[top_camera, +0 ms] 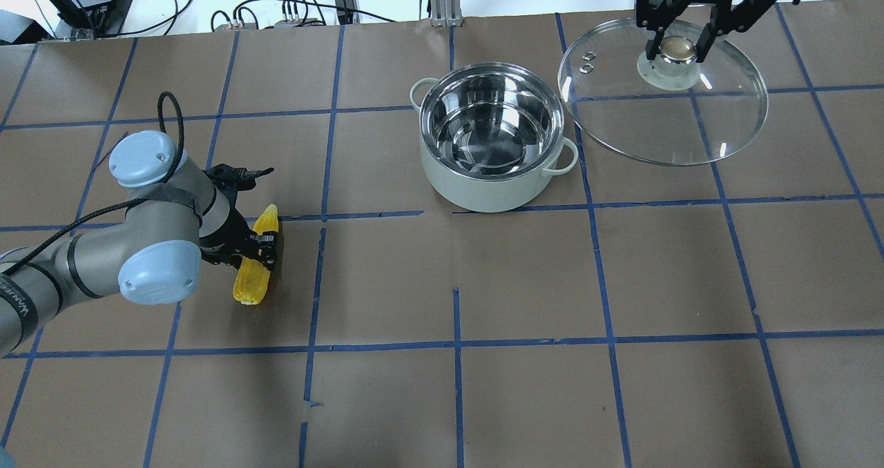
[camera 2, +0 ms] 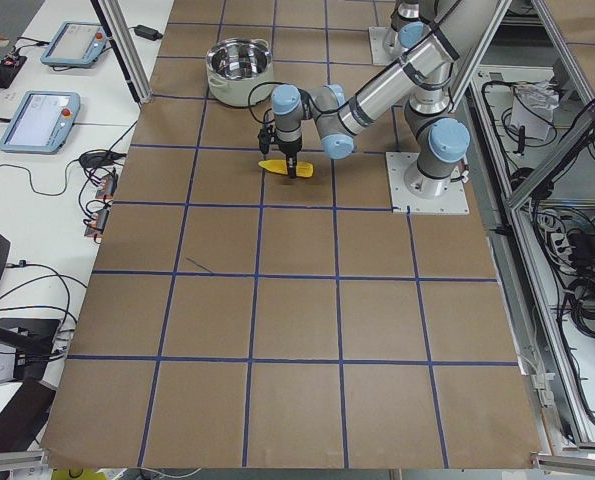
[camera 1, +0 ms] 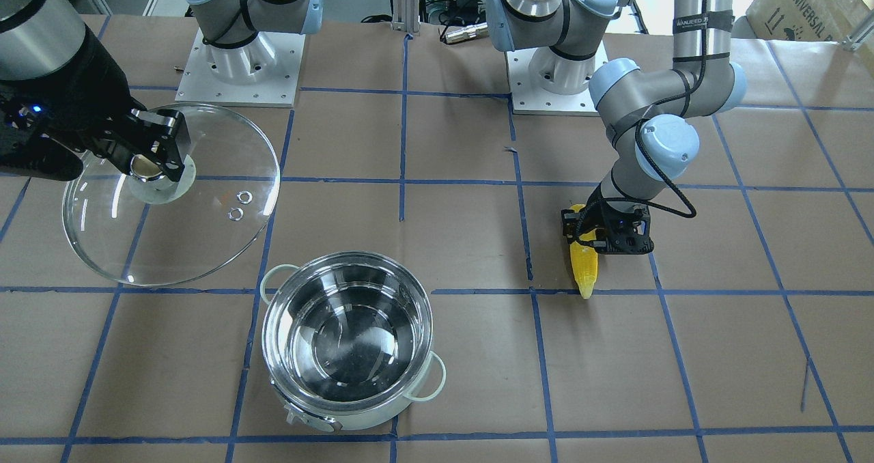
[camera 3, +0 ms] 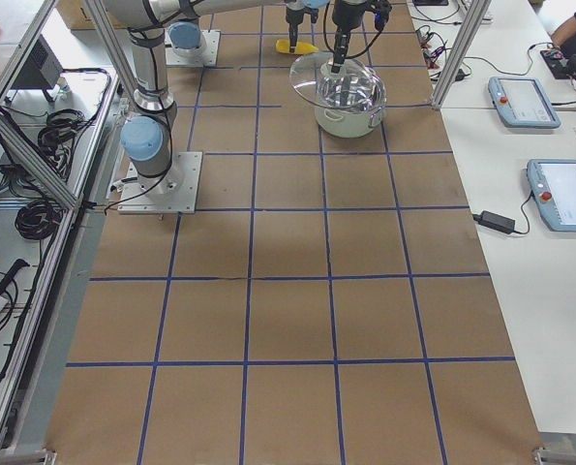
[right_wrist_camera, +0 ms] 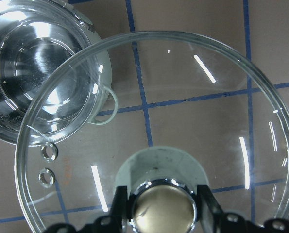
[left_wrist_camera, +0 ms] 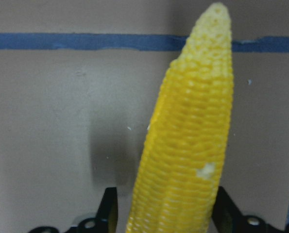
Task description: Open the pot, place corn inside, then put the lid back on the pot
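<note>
The pot (camera 1: 348, 340) stands open and empty at mid table, also in the overhead view (top_camera: 492, 178). My right gripper (top_camera: 675, 48) is shut on the knob (right_wrist_camera: 163, 208) of the glass lid (top_camera: 663, 123). It holds the lid in the air beside the pot, on the pot's right in the overhead view. The lid also shows in the front view (camera 1: 171, 244). The corn (top_camera: 252, 278) lies low over the paper far to the pot's left. My left gripper (top_camera: 261, 247) is closing around its thick end. In the left wrist view the corn (left_wrist_camera: 188, 145) points away between both fingers (left_wrist_camera: 108, 208).
The table is covered in brown paper with a blue tape grid. The two arm bases (camera 1: 239, 67) (camera 1: 556, 80) stand at the robot's side. Cables lie along the far edge in the overhead view (top_camera: 297, 12). Tablets (camera 3: 525, 102) lie on a side bench.
</note>
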`<action>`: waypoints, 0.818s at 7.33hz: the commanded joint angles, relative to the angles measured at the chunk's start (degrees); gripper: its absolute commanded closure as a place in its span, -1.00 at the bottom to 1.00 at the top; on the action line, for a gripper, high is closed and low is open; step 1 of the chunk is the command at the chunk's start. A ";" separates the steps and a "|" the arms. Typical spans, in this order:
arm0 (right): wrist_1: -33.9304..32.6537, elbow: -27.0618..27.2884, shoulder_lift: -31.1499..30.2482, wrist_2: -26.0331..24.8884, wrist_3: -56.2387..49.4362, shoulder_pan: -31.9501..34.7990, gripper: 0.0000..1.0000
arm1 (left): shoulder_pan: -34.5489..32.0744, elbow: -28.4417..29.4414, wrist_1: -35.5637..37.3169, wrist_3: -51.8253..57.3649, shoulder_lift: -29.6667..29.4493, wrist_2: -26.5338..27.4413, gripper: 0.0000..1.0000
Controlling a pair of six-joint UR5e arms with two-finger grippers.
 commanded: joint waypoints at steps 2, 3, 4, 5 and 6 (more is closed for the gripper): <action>-0.02 0.03 -0.17 0.12 0.10 0.18 0.22 | -2.28 6.82 -7.78 -1.12 2.35 -2.52 0.94; -0.02 0.03 -0.17 0.12 0.18 0.18 0.22 | -5.52 13.75 -15.07 -2.79 2.10 -2.61 0.94; 0.07 0.12 -0.17 0.12 0.18 0.18 0.22 | -8.94 21.21 -22.02 -7.07 1.57 -2.70 0.94; 0.07 0.12 -0.17 0.12 0.18 0.27 0.22 | -12.02 26.94 -26.18 -10.94 0.35 -2.88 0.94; 0.07 0.12 -0.17 0.12 0.18 0.18 0.22 | -14.75 31.70 -27.52 -17.07 -1.32 -5.75 0.94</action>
